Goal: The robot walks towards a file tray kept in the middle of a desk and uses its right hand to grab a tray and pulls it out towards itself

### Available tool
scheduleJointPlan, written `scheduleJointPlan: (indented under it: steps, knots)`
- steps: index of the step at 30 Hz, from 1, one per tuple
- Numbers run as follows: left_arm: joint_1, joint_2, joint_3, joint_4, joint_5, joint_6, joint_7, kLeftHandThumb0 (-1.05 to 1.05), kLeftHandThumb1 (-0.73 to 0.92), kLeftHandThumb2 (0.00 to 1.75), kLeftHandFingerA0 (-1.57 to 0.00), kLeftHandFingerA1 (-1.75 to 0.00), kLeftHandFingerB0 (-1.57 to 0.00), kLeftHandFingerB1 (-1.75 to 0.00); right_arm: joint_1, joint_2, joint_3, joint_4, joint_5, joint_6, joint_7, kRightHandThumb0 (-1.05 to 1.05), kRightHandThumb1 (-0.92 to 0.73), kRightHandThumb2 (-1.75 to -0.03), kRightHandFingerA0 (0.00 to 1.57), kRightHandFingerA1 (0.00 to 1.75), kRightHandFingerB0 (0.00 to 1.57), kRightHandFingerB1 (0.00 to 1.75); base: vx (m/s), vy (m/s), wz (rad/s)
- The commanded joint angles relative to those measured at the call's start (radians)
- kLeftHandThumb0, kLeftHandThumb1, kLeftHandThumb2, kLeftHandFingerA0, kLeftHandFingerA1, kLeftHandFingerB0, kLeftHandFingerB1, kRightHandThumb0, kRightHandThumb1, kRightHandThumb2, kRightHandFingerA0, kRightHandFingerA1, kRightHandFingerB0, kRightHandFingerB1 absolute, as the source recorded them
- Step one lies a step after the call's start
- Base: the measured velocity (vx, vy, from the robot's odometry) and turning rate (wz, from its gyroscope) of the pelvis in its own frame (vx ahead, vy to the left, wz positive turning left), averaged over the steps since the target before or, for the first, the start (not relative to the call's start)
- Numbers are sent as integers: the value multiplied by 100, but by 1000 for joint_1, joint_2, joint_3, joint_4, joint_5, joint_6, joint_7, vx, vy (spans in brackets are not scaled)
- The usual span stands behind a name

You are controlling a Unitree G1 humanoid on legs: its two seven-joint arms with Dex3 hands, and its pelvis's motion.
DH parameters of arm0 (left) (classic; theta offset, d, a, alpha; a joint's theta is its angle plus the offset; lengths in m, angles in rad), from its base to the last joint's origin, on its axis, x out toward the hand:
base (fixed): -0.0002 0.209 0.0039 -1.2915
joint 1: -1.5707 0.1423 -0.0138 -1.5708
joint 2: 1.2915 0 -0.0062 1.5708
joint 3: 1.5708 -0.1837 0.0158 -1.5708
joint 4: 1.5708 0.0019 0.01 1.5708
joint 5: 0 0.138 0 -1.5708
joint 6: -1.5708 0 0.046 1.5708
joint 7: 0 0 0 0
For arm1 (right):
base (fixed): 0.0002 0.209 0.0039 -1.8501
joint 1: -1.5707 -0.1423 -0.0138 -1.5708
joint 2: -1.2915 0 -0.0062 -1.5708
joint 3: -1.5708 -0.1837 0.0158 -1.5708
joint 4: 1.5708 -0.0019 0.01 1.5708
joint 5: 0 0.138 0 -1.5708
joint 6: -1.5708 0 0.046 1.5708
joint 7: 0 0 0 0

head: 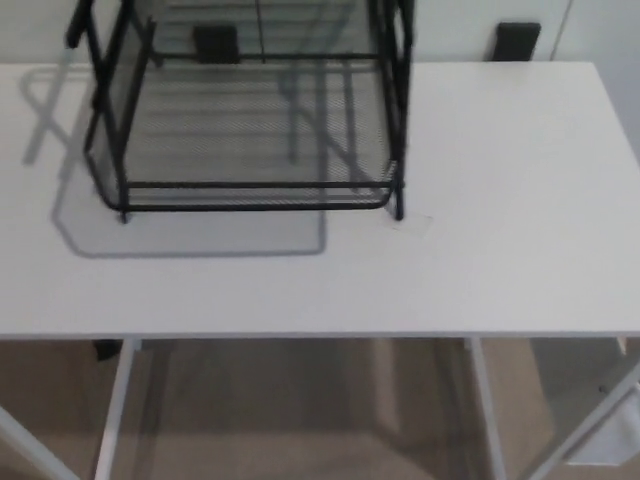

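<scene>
A black wire-mesh file tray rack (250,120) stands on the white desk (500,250), left of the middle and toward the back. Its lowest tray (250,195) sits inside the black frame, with its front rim facing me. The rack's top runs out of the picture. Neither of my hands shows in the head view.
The desk's front edge (320,337) crosses the lower part of the picture, with white legs (115,410) and tan floor below it. Two black clips (518,40) sit along the desk's back edge. A white panel (610,440) hangs at the lower right.
</scene>
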Motion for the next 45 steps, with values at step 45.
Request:
scheduleJointPlan:
  steps: [45]
  knots:
    - [-11, 38, -36, -15, 18, -27, 19, -31, 31, 86, -55, -70, -37, -60, -42, 6, 29, 77, -34, -94, -18, -27, -50, -65, 51, 57, 33, 46, 1, 123, -4]
